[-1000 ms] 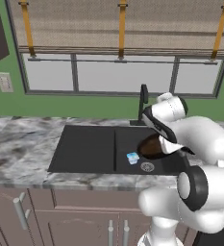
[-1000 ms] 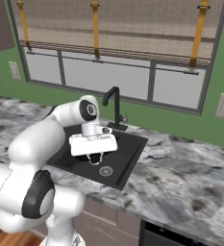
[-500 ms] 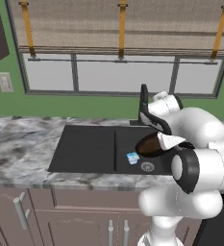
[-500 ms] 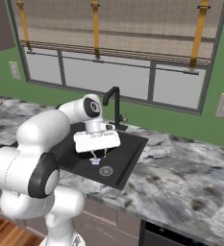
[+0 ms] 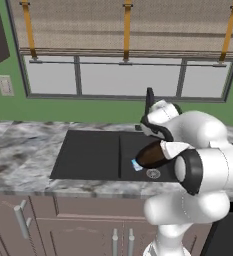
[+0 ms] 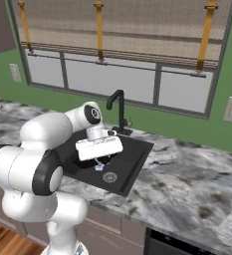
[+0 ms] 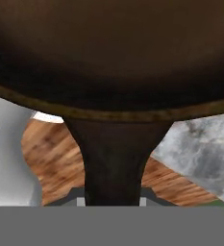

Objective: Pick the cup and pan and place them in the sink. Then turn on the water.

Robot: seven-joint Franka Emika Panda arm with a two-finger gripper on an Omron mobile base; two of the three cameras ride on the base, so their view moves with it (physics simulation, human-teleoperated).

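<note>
Overall, marbled grey countertop (image 5: 18,160) runs under a wide window with a drawn blind (image 5: 123,25), and the black double-basin sink (image 5: 88,155) is set into it. White arm bends over the sink's right basin, hiding much of it from both base cameras. Tall slim black faucet (image 6: 118,107) stands at the back of the sink, no flow visible. Dark brown pan (image 5: 150,154) is up off the basin floor, over the right basin, partly covered by the arm; hand view shows its round body (image 7: 111,53) close up with the short dark handle (image 7: 113,158) running down between the fingertips. Gripper (image 7: 111,202) is closed narrow around that handle, so the pan is held. Round drain (image 6: 109,177) sits in the right basin floor, and a small light blue thing (image 5: 136,165) lies just beside it, below the pan.
</note>
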